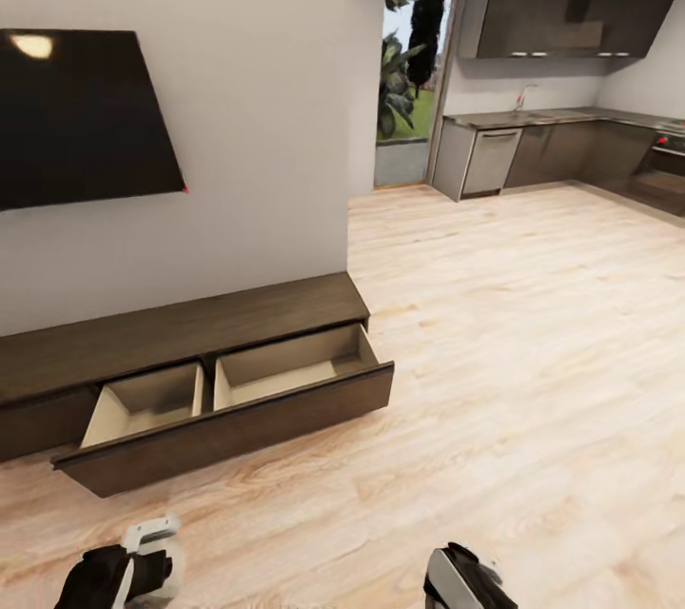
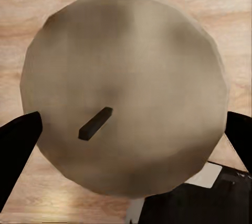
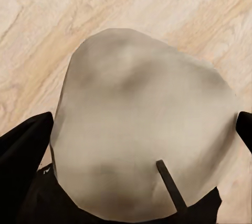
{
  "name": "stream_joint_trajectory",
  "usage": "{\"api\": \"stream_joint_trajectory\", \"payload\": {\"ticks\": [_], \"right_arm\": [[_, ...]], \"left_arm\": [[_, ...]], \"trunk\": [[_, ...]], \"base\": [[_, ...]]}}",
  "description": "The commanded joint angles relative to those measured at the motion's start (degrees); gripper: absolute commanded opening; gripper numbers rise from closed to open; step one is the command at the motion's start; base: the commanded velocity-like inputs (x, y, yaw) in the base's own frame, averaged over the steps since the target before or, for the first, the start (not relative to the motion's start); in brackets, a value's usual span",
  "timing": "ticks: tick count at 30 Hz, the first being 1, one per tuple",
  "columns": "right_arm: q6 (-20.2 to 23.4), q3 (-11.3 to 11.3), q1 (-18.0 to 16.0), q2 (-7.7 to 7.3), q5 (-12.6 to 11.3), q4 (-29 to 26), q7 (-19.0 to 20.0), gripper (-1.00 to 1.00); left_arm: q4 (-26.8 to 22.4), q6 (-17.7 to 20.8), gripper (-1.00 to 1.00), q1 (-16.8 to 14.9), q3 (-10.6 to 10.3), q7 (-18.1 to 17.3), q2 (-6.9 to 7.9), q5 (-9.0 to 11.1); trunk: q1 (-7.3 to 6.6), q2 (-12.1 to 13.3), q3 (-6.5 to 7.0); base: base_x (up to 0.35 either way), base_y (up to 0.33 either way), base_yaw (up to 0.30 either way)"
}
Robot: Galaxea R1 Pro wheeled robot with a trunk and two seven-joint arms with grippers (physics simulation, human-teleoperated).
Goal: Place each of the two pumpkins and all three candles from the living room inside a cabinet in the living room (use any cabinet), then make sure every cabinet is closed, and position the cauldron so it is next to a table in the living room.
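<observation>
Candles, two, one per tool (image 2: 126, 124), cabinet (image 1: 228, 400)

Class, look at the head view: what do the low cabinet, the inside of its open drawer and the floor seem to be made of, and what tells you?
The cabinet: dark-brown wood or veneer, matt, with faint grain on its top.
The drawer interior: pale beige board, smooth and plain; could be painted or laminated.
The floor: light wood planks or laminate, with visible grain and a slight sheen.
</observation>
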Motion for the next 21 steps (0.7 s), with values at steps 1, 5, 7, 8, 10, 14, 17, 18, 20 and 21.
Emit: {"api": "stream_joint_trajectory", "payload": {"ticks": [1,5,7,8,10,14,17,18,20,21], "right_arm": [[4.71,-0.05,-0.97,0.09,0.12,-2.86,-1.56,-1.0],[17.16,-0.16,-2.07,0.3,-0.06,-18.24,-9.06,-1.0],[20.85,-0.2,-2.12,0.45,-0.1,-22.79,-10.86,-1.0],[23.33,-0.21,-2.11,0.86,-0.12,-26.04,-12.1,-1.0],[25.74,-0.25,-2.11,1.35,-0.19,-29.22,-13.95,-1.0],[26.88,-0.43,-2.1,1.49,-0.68,-30.52,-14.89,-1.0],[27.14,-0.47,-2.1,1.51,-0.94,-30.72,-14.92,-1.0],[27.18,-0.48,-2.1,1.51,-0.97,-30.77,-14.87,-1.0],[27.18,-0.45,-2.1,1.51,-0.95,-31.01,-14.85,-1.0],[27.12,-0.43,-2.1,1.51,-0.94,-31.14,-14.84,-1.0]], "left_arm": [[-4.45,3.76,-1.0,0.03,0.02,-0.01,-0.29,-0.05],[-15.48,9.87,-1.0,0.03,-0.04,-0.01,-0.53,-0.04],[-17.12,11.14,-1.0,0.03,-0.24,-0.01,-0.56,0.03],[-18.03,11.75,-1.0,0.03,-1.16,-0.01,-0.66,0.09],[-18.68,12.84,-1.0,0.03,-5.29,-0.01,-0.98,0.17],[-19.52,16.06,-1.0,0.03,-12.75,0.02,-3.54,0.15],[-19.3,16.72,-1.0,0.03,-14.79,0.0,-4.46,0.28],[-19.45,16.78,-1.0,0.03,-15.07,-0.05,-4.6,0.33],[-19.68,16.83,-1.0,0.03,-15.27,-0.08,-4.7,0.4],[-19.91,16.84,-1.0,0.03,-15.32,-0.11,-4.77,0.47]], "trunk": [[0.0,0.01,-0.06],[0.0,0.01,-0.23],[0.0,0.01,-0.31],[0.0,0.01,-0.35],[0.0,0.01,-0.44],[0.0,0.01,-0.63],[0.0,0.01,-0.78],[0.0,0.01,-0.83],[0.0,0.01,-0.94],[0.0,0.01,-0.99]], "base": [[0.0,0.0,0.276],[0.0,0.0,0.276],[0.0,0.0,0.275],[0.0,0.0,0.275],[0.0,0.0,0.273],[0.0,0.0,0.267],[0.0,0.0,0.254],[0.0,0.0,0.247],[0.0,0.0,0.245],[0.0,0.0,0.233]]}}
